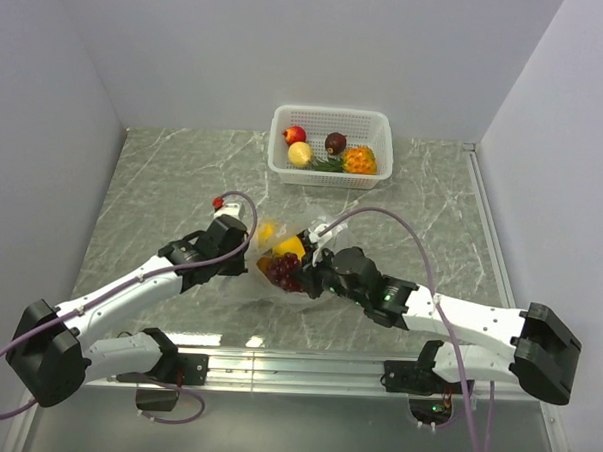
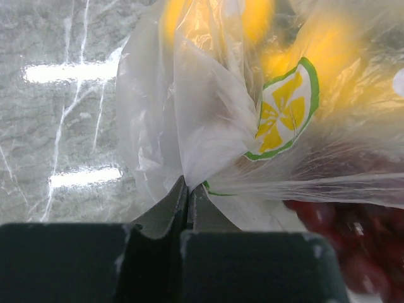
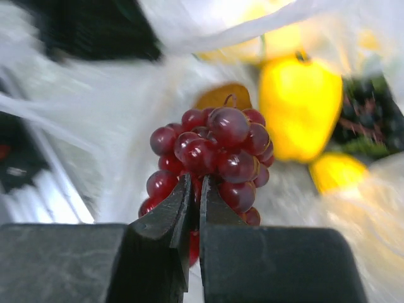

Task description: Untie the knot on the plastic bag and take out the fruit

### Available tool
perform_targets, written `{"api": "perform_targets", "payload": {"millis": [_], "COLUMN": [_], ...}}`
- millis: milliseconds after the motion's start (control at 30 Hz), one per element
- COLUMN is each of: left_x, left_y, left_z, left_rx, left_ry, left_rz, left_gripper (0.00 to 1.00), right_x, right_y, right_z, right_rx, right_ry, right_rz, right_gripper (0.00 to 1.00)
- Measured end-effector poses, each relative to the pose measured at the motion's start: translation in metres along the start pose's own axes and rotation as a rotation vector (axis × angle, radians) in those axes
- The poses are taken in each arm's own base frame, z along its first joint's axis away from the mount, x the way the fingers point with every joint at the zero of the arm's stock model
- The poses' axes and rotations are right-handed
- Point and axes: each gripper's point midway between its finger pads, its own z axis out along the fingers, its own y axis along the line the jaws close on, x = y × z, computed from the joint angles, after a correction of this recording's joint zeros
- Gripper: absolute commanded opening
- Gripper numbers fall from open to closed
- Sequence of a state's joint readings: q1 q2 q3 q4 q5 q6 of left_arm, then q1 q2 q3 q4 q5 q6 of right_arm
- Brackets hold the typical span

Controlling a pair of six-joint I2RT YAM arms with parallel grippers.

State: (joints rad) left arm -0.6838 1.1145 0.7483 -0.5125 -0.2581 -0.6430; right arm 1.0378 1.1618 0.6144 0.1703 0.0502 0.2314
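Left gripper has its jaws pressed together on a fold of the plastic bag at the bag's left side. I read that as an anchor, keeping the film taut so the bag doesn't drag when the other arm pulls. Right gripper is clamped on the lower part of the grape bunch. Red shows between the fingers, so it's a pinch on grapes, not air. The bag sits mid-table between the two grippers, well near of the white basket at the far edge, which holds several fruit. A yellow fruit lies just behind the grapes in the film. I can't see the knot. The grip is thin, so the bunch could slip.
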Motion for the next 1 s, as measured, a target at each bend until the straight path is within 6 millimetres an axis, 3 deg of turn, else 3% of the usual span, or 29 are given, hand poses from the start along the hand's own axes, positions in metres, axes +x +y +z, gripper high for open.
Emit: {"api": "perform_targets", "payload": {"millis": [300, 467, 800, 1000], "left_x": [0.002, 0.002, 0.001, -0.001], "left_y": [-0.005, -0.008, -0.011, -0.013], "left_z": [0.001, 0.001, 0.001, 0.001], "left_rx": [0.021, 0.034, 0.05, 0.055], "left_ry": [0.019, 0.023, 0.019, 0.012], "left_rz": [0.003, 0.003, 0.0, -0.002], "left_gripper": [0.01, 0.01, 0.01, 0.01], "right_x": [-0.034, -0.065, -0.182, -0.257], "right_y": [0.027, 0.034, 0.052, 0.019], "right_z": [-0.007, -0.014, -0.048, -0.078], "right_rx": [-0.132, -0.156, -0.179, -0.062], "right_ry": [-0.095, -0.196, -0.445, -0.607], "right_rz": [0.002, 0.009, -0.001, 0.01], "right_gripper": [0.0, 0.0, 0.0, 0.0]}}
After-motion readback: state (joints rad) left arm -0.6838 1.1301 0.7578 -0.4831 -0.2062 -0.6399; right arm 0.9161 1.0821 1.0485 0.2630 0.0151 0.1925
